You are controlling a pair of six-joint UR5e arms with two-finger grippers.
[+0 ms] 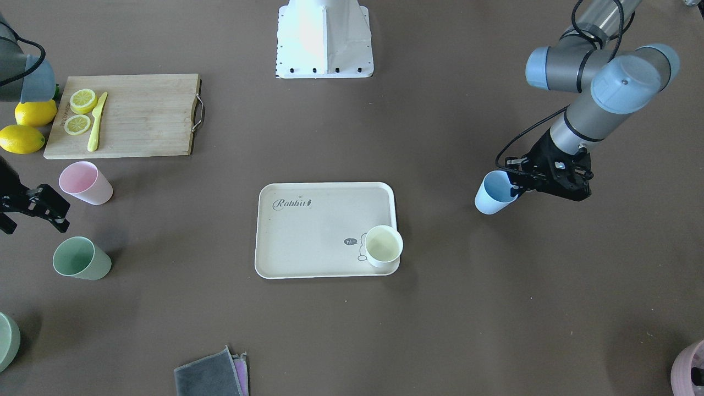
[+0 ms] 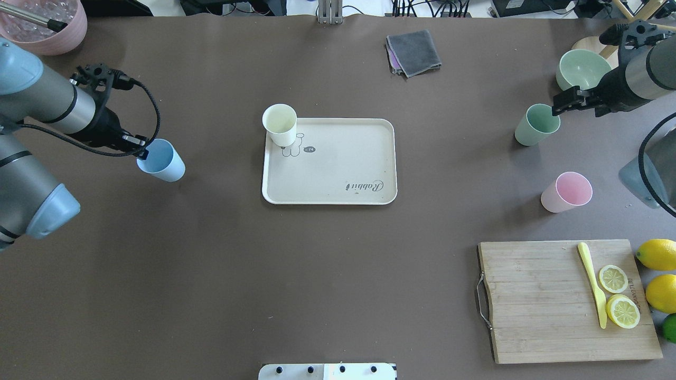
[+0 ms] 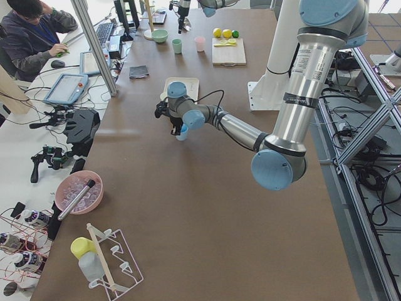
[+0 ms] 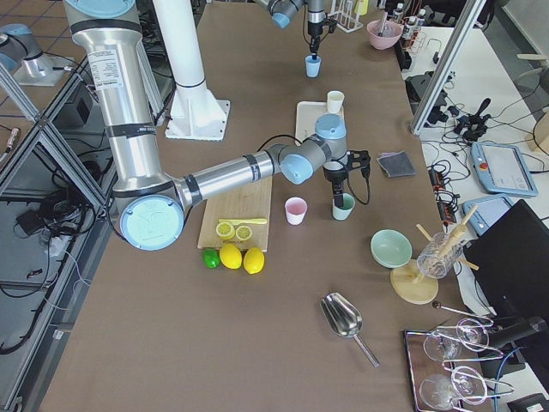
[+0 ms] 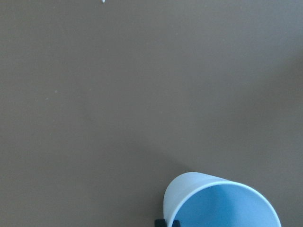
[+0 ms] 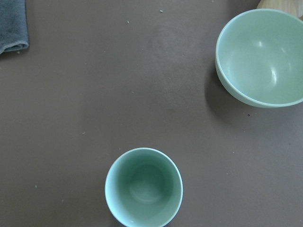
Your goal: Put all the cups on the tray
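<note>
Four cups, one tray (image 2: 359, 158). At the left of the frame, the left gripper (image 2: 141, 153) is clamped on the blue cup (image 2: 163, 163) at its rim, with wide bare table (image 2: 211, 264) between it and the tray. The cream cup (image 2: 280, 124) stands at the tray's upper-left corner. At the right, the green cup (image 2: 536, 125) and pink cup (image 2: 566, 192) stand off the tray. The right gripper (image 2: 561, 104) hovers over the green cup, fingers apart.

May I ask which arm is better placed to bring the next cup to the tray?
Left: its fingers appear shut on the blue cup, while the right arm's fingers hover open by the green cup.
</note>
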